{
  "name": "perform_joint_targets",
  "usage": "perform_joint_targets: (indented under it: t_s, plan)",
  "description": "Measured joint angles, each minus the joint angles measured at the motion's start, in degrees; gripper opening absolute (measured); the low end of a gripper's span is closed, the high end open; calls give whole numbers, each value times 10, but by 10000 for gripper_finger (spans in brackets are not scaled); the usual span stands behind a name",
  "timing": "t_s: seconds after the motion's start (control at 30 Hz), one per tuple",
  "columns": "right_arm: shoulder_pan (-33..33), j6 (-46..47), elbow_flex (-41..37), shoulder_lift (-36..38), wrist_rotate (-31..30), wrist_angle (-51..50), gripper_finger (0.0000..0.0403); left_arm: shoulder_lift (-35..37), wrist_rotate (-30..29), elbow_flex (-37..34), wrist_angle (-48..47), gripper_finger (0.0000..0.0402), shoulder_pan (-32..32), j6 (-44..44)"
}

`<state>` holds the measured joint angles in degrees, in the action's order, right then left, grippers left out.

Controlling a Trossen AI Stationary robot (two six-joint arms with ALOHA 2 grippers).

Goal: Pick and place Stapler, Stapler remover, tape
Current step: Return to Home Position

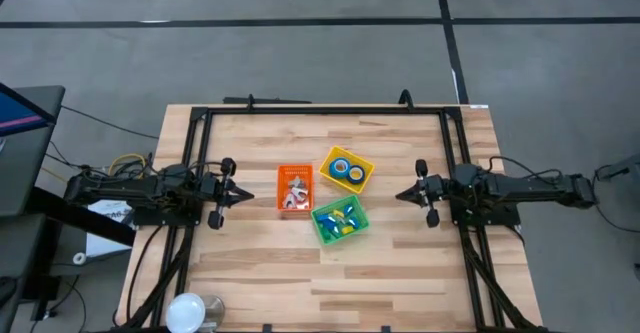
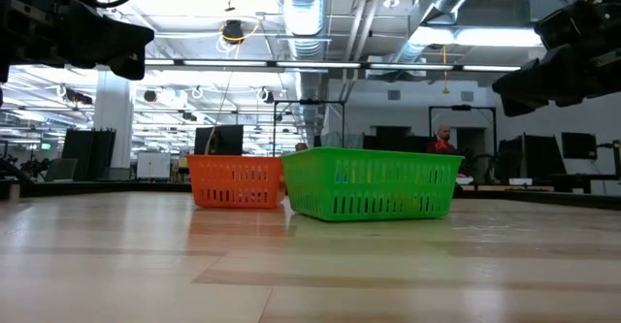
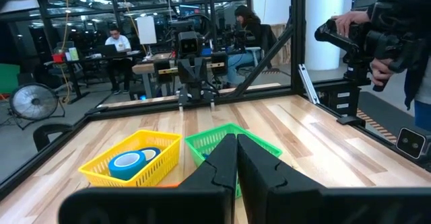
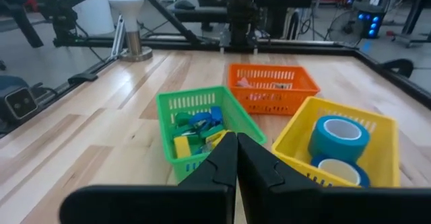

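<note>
The orange bin (image 1: 280,191), yellow bin (image 1: 358,157) and green bin (image 1: 317,224) sat clustered on the tabletop (image 1: 400,273) between the left end effector (image 1: 243,195) and right end effector (image 1: 401,195), both pinched closed, empty and pointing inward.

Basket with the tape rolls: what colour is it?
Yellow; the basket shows best in the right wrist view.
</note>
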<state>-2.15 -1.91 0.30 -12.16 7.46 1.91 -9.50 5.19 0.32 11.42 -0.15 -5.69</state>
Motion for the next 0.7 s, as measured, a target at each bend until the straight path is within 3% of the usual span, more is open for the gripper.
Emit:
perform_joint_targets:
  t_s: [0.7]
  plan:
    - [6,5,0,81,-16,-3,0,0,0,0,3,4,0,0]
